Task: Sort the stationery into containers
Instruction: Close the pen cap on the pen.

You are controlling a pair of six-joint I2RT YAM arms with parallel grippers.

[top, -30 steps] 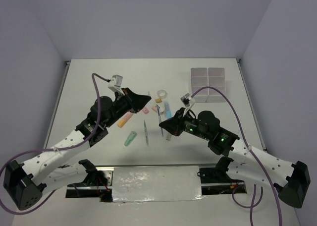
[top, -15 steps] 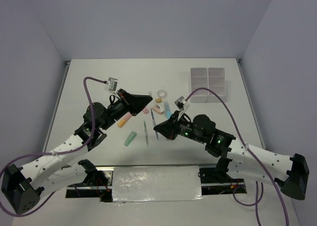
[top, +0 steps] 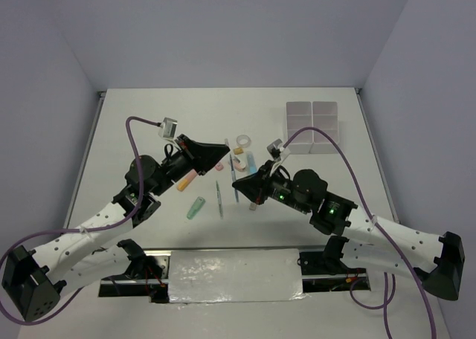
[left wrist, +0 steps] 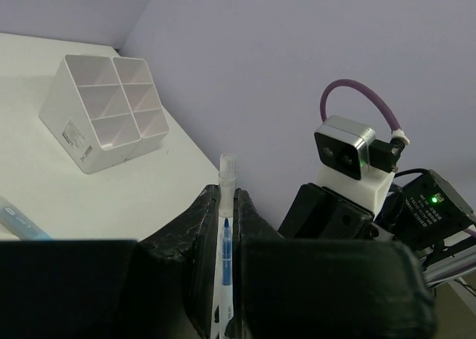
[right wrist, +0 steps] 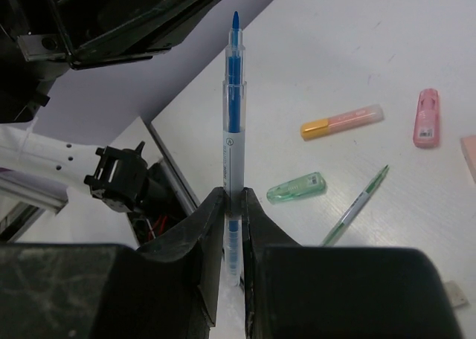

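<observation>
My right gripper (right wrist: 233,194) is shut on a thin blue pen (right wrist: 233,116), uncapped, with its tip pointing away from the wrist camera. That gripper (top: 235,183) hovers over the scattered stationery. My left gripper (left wrist: 228,198) is shut on the pen's clear cap. It is raised (top: 224,145) close to the right gripper. The white divided container (top: 312,127) stands at the far right, also seen from the left wrist (left wrist: 104,112). An orange stick (right wrist: 342,122), a green stick (right wrist: 296,188), a pink piece (right wrist: 425,127) and a green pen (right wrist: 357,205) lie on the table.
A white tape ring (top: 242,141) lies beyond the grippers, with a few small pieces around it. The two arms nearly meet over the middle of the table. A metal strip (top: 230,273) runs along the near edge between the arm bases.
My right gripper has carried the blue pen leftwards, closer to the left gripper. The left wrist has shifted slightly left. Both grips stay the same.
</observation>
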